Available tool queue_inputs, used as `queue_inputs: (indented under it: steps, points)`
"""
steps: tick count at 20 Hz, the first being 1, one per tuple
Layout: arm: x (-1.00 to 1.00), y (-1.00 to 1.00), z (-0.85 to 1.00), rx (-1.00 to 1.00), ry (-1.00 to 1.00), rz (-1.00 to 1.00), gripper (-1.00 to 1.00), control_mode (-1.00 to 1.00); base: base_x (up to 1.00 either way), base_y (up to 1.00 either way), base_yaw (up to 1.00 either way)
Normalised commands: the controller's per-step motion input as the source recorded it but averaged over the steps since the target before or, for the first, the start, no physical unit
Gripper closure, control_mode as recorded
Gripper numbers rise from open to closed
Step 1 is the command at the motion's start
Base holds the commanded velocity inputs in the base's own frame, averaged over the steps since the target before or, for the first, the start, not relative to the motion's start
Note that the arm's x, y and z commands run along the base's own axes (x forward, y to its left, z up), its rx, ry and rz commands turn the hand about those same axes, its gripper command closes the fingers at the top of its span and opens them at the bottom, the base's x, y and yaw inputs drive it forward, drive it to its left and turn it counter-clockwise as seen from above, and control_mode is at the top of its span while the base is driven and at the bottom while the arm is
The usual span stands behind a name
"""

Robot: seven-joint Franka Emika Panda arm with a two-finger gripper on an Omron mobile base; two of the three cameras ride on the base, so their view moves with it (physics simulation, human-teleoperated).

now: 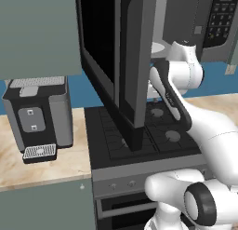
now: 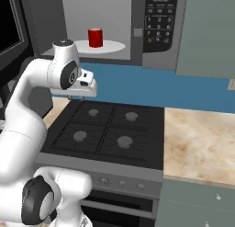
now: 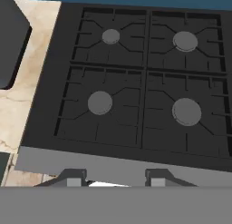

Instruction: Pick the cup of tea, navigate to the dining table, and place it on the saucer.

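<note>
The cup of tea (image 2: 95,37), a small glossy red mug, stands on the round white turntable (image 2: 112,47) inside the open microwave, above the stove. My gripper (image 2: 77,97) hangs below and to the left of the mug, pointing down over the stove's front left burner. In the hand view my gripper (image 3: 114,178) is open, with its two fingertips (image 3: 72,177) apart and nothing between them. The dining table and the saucer are out of view.
A black four-burner stove (image 3: 142,78) lies under the hand. The microwave door (image 1: 125,61) swings out wide over the stove's left half. A coffee machine (image 1: 39,112) stands on the left counter. A marbled counter (image 2: 197,143) runs to the right.
</note>
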Motion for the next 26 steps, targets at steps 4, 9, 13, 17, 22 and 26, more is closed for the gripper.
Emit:
queue_inputs:
  steps: [4,9,13,17,22,26]
  points:
    - [-0.38,0.00,0.00,0.00,-0.07,0.00,-1.00,-1.00,0.00,0.00,0.00]
    - [-0.44,-0.01,0.04,0.00,-0.24,0.03,-1.00,-1.00,0.00,0.00,0.00]
    - [-0.10,0.00,0.41,0.00,-0.29,0.05,-1.00,-1.00,0.00,0.00,0.00]
    - [0.07,0.00,0.69,0.00,-0.23,0.01,-1.00,-1.00,0.00,0.00,0.00]
    - [0.30,0.05,0.90,0.00,-0.27,0.00,-1.00,-1.00,0.00,0.00,0.00]
    - [0.26,0.00,0.84,0.00,-0.22,0.00,-1.00,-1.00,0.00,0.00,0.00]
